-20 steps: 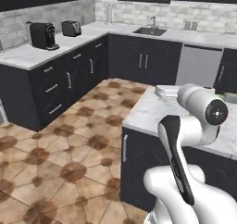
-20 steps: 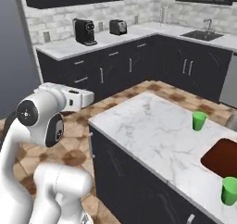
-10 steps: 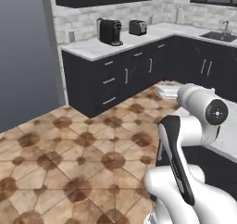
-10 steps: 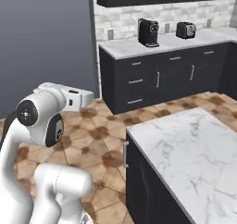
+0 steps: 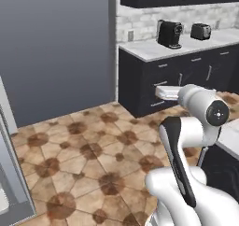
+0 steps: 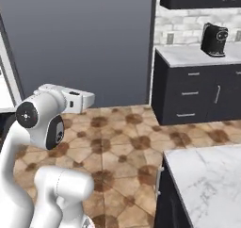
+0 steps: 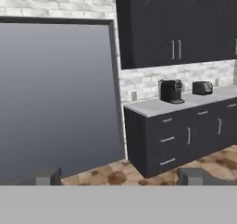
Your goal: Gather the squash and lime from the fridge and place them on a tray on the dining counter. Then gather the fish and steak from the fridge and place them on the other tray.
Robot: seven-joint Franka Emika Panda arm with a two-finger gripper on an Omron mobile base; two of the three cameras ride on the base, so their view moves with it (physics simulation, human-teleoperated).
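Pincer (image 7: 118, 176) spread wide, empty, one coffee machine (image 7: 171, 90), one toaster (image 7: 202, 87)

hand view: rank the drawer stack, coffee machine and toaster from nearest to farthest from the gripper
Seen from the gripper, whose jaws are wide open and empty:
1. Drawer stack, lowest and closest, at the near end of the dark cabinets.
2. Coffee machine, on the counter above the drawers.
3. Toaster, further right along the same counter, farthest.
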